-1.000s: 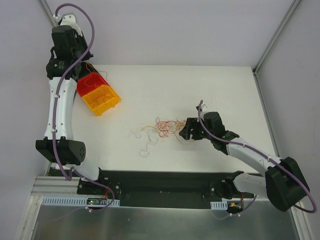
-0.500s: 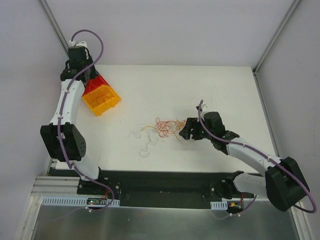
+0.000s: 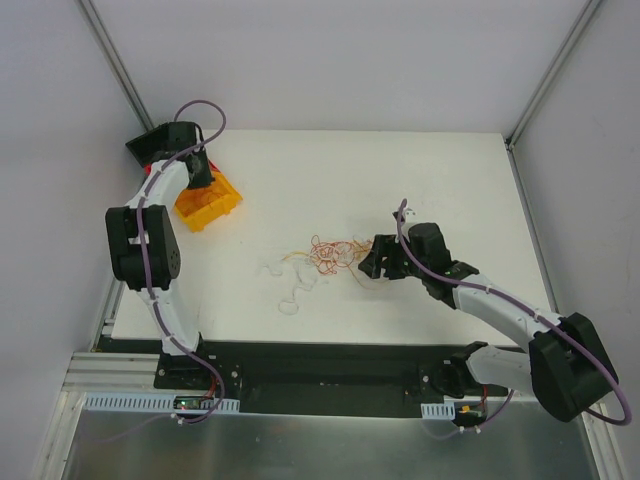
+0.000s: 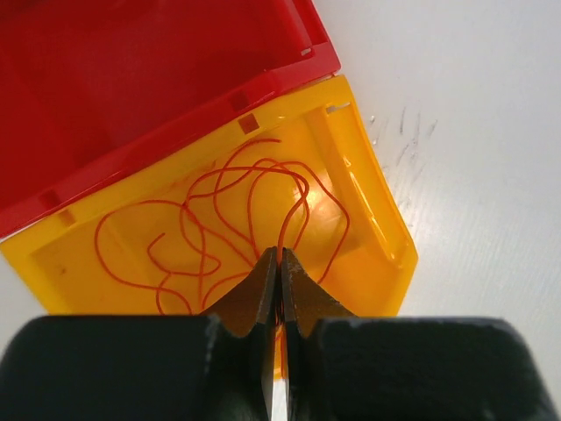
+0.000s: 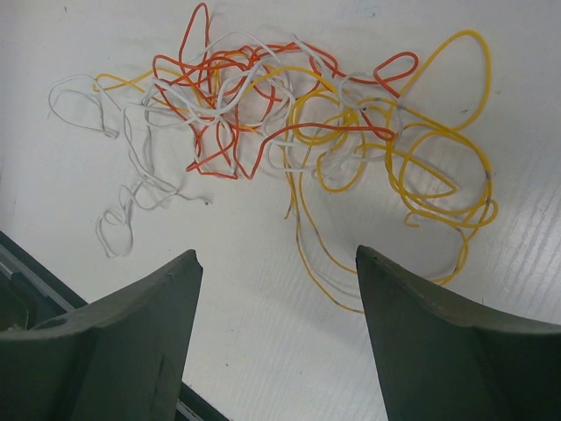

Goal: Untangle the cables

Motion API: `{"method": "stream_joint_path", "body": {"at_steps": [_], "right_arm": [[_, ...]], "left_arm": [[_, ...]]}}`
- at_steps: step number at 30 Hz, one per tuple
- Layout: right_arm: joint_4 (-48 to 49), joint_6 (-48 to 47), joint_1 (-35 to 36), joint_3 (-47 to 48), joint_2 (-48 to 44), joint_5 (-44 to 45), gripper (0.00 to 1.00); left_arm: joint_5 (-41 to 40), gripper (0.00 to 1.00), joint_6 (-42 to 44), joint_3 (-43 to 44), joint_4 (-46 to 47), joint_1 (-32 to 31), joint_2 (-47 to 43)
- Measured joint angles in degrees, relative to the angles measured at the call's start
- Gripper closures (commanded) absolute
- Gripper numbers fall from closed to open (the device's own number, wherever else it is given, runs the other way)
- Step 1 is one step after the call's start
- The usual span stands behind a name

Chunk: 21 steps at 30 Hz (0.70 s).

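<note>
Left end effector (image 4: pixel 279 260) clamps thin orange wire (image 4: pixel 306 189) over yellow plastic bin (image 4: pixel 372 206), red bin (image 4: pixel 131 79) adjoining — right end effector (image 5: pixel 276 254) gapes over tangled coloured wires (image 5: pixel 289 123).

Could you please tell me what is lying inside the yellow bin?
An orange cable loops across the floor of the yellow bin, one strand pinched in the shut left gripper. The gripper covers the bin's near corner, so anything there is hidden.
</note>
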Motion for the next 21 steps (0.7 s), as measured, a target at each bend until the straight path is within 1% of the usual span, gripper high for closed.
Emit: {"method": "stream_joint_path", "body": {"at_steps": [4, 5, 6, 8, 10, 11, 12, 13, 14, 16, 17, 19, 21], "right_arm": [[0.02, 0.02, -0.22, 0.00, 0.09, -0.44, 0.26], [0.02, 0.02, -0.31, 0.00, 0.11, -0.52, 0.26], [0.02, 0.04, -0.33, 0.00, 0.13, -0.59, 0.26], [0.04, 0.07, -0.44, 0.00, 0.17, -0.70, 0.26], [0.09, 0.11, -0.48, 0.00, 0.31, -0.90, 0.26], [0.20, 0.11, -0.50, 0.00, 0.44, -1.01, 0.26], [0.33, 0.13, -0.55, 0.00, 0.59, -1.11, 0.26], [0.42, 0.13, -0.55, 0.00, 0.72, -1.14, 0.26], [0.44, 0.15, -0.55, 0.00, 0.81, -1.14, 0.26], [0.37, 0.15, -0.55, 0.00, 0.83, -1.11, 0.26], [0.35, 0.15, -0.55, 0.02, 0.83, -1.11, 0.26], [-0.74, -0.02, -0.11, 0.31, 0.87, -0.92, 0.27], [-4.07, -0.50, 1.27, 2.38, 1.86, -0.17, 0.27]], "left_arm": [[1.95, 1.00, 0.37, 1.40, 0.20, 0.00, 5.40], [2.03, 0.95, 0.33, 1.40, -0.07, 0.00, 6.05], [1.99, 0.86, 0.24, 1.38, -0.31, 0.00, 6.25], [1.77, 0.63, 0.04, 0.92, -0.55, 0.00, 6.03], [0.46, 0.43, -0.44, -0.11, -0.52, 0.00, 4.42], [-0.33, 0.37, -0.85, -0.92, -0.81, 0.00, 3.08], [-1.14, 0.23, -1.07, -1.60, -1.36, 0.07, 1.44], [-1.70, 0.17, -1.49, -2.27, -1.88, 0.17, -0.61], [-2.40, 0.12, -1.84, -2.73, -2.62, 0.26, -2.91], [-2.58, 0.13, -2.84, -3.39, -3.54, 0.28, -7.87], [-2.01, 0.15, -3.52, -4.13, -3.56, 0.42, -10.93], [0.98, 0.26, -4.94, -6.97, -3.48, 0.66, -17.97], [5.60, 0.28, -6.16, -11.10, -3.13, 0.33, -24.46]]}}
